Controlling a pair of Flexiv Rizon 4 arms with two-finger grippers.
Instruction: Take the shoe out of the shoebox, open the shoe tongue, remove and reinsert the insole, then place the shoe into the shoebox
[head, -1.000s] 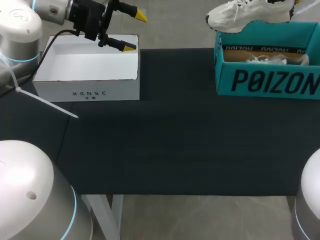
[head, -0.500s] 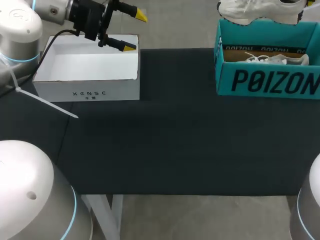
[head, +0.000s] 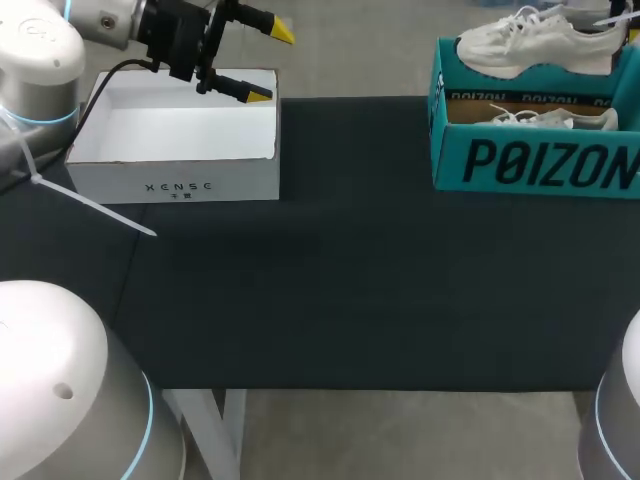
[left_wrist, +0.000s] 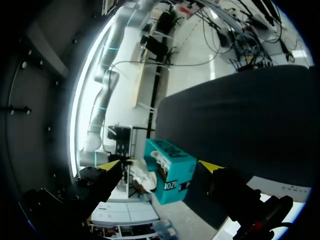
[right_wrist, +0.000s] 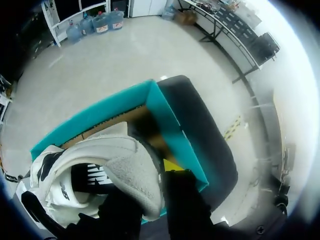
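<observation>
- Shifted since a second ago: white shoe (head: 540, 45), carried rightward and a little lower, from past the left corner of the teal shoebox (head: 530, 165) to just above its far wall.
- Held aloft by the padded heel collar, pinched between the fingers of the right gripper (right_wrist: 150, 187); toe towards the white box's side.
- Already lying inside, along the front wall: a second shoe (head: 530, 119), laces up.
- Parked well apart, over the open white box (head: 180, 185): left gripper (head: 270, 62), claw spread wide, holding nothing.
- Under both boxes: dark table mat (head: 350, 280).
- Risks, as judged:
  - sole snagging on the far wall and shoving or tipping the unbraced shoebox;
  - landing on the second shoe and tangling laces;
  - slipping from a small pinch on soft padding.
- Writing: large dark block letters across the teal front wall, a repeated strip on the inner wall, small print on the white box front. Not transcribed.
</observation>
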